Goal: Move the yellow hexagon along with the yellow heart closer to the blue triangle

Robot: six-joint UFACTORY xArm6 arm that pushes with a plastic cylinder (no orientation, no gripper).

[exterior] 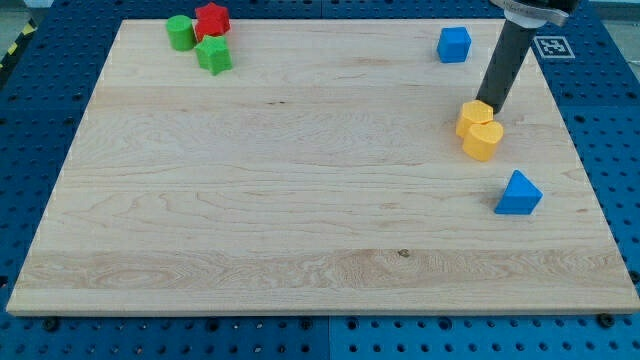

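The yellow hexagon [475, 115] and the yellow heart [483, 140] sit touching each other at the view's right, the heart just below the hexagon. The blue triangle [518, 193] lies below and to the right of the heart, a short gap apart. My tip [493, 103] is at the hexagon's upper right edge, touching or nearly touching it. The dark rod slants up to the view's top right.
A blue cube [454, 44] sits near the top right. A green cylinder [181, 32], a red star-like block [212, 19] and a green block [214, 56] cluster at the top left. The wooden board [300, 200] rests on a blue perforated table.
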